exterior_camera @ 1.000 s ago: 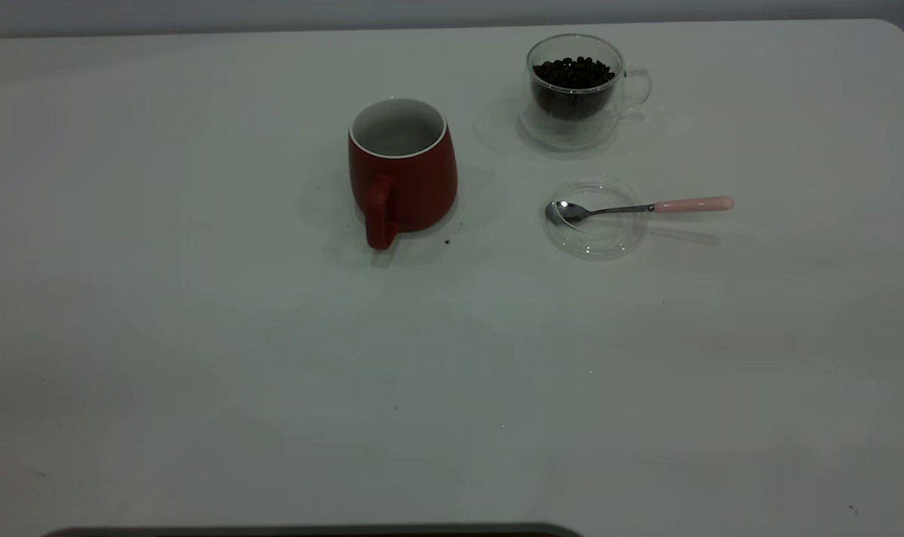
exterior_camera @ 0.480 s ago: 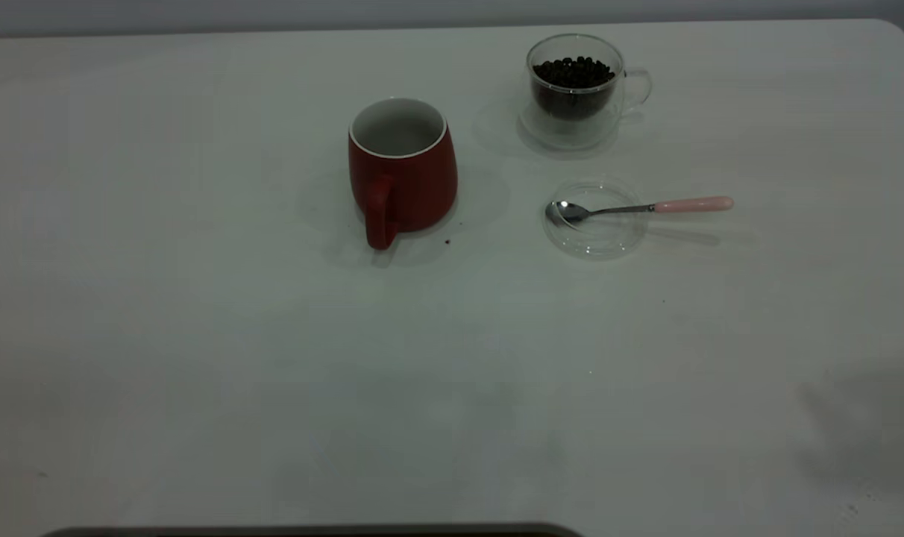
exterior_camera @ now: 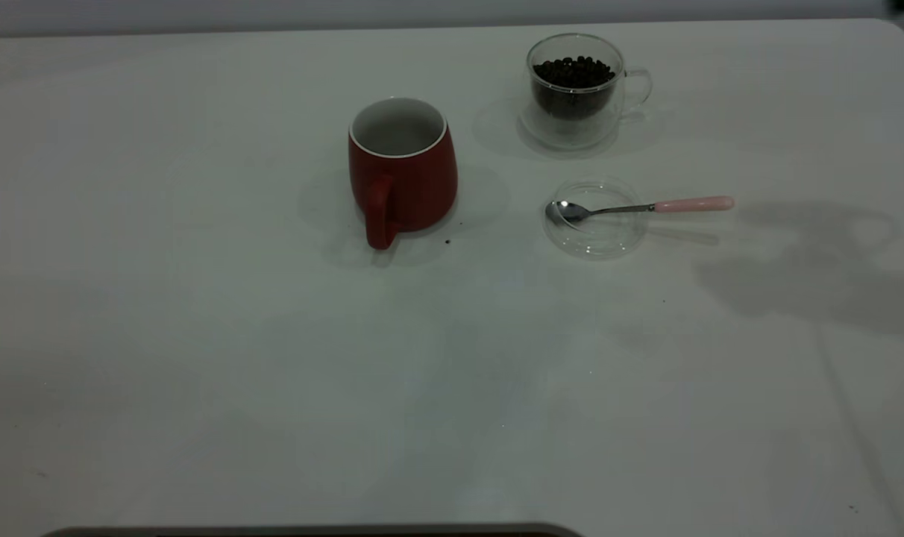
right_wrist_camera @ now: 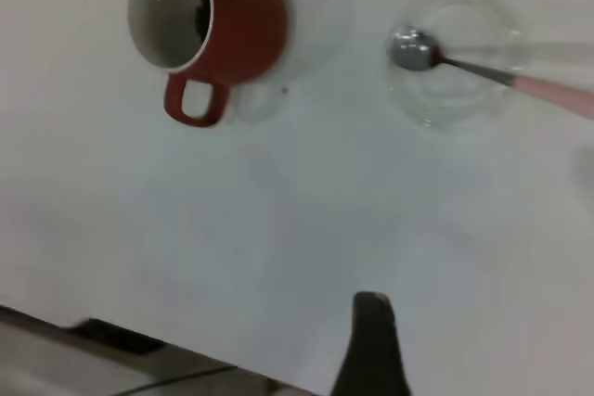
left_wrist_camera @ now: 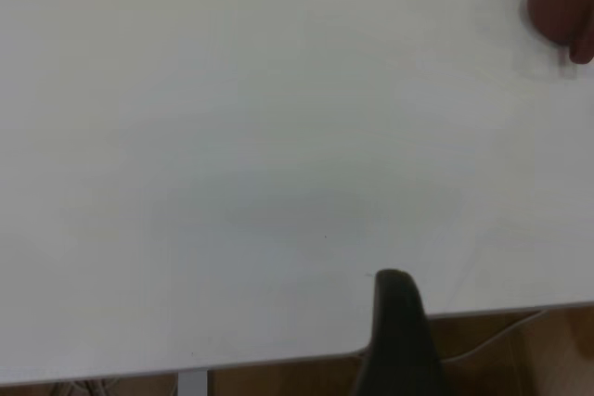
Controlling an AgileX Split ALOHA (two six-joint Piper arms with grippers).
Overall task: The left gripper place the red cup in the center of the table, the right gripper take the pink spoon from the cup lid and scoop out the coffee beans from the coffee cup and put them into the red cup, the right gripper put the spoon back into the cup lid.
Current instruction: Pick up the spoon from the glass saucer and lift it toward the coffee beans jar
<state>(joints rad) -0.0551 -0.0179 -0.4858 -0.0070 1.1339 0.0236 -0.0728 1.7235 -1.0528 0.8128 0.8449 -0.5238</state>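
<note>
While my right gripper [right_wrist_camera: 371, 345] hangs above the white table [exterior_camera: 198, 335], jaw state unclear, the pink spoon [exterior_camera: 638, 208] lies crosswise, bowl in the cup lid [exterior_camera: 594, 235], handle pointing away from the upright red cup [exterior_camera: 401, 171].

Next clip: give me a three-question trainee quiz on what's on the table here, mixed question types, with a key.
1. True or false: the pink spoon rests with its bowl in the cup lid.
2. Multiple choice: the coffee beans in the glass coffee cup sit where, in the exterior view? A) left of the red cup; B) behind the lid; C) at the table's near edge.
3. Short answer: in the right wrist view, what shows inside the red cup?

Key: 1 true; 2 B; 3 a dark patch low inside, probably beans, though the view does not settle it.
</note>
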